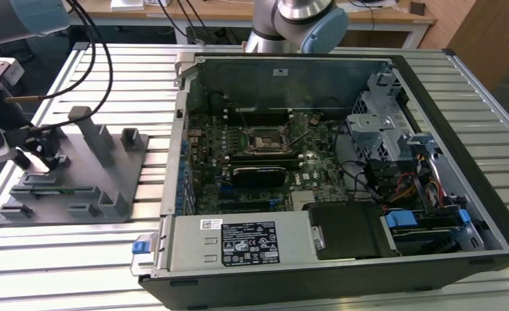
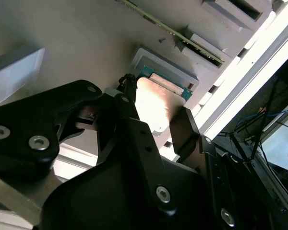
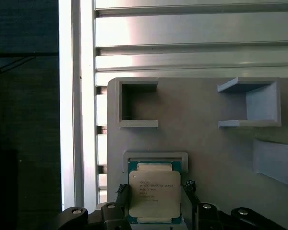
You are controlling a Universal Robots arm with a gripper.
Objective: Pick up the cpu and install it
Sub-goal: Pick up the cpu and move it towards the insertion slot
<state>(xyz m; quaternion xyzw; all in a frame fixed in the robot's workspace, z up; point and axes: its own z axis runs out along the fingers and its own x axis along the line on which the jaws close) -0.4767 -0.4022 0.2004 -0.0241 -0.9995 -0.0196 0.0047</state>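
The cpu, a flat square chip with a silvery top and green rim, lies in a shallow pocket of the grey fixture tray. My gripper straddles it, one black finger against each side edge, shut on the chip. In the second wrist view the cpu shines between the two fingers, still seated in its pocket. In the exterior view my gripper hangs low over the tray at that view's left. The silvery motherboard socket sits inside the open computer case, far from the gripper.
The open computer case lies on a slatted metal table, with drive bays and cables at the exterior view's right. Upright grey posts and other holders stand on the tray close to the gripper. Black cables hang overhead.
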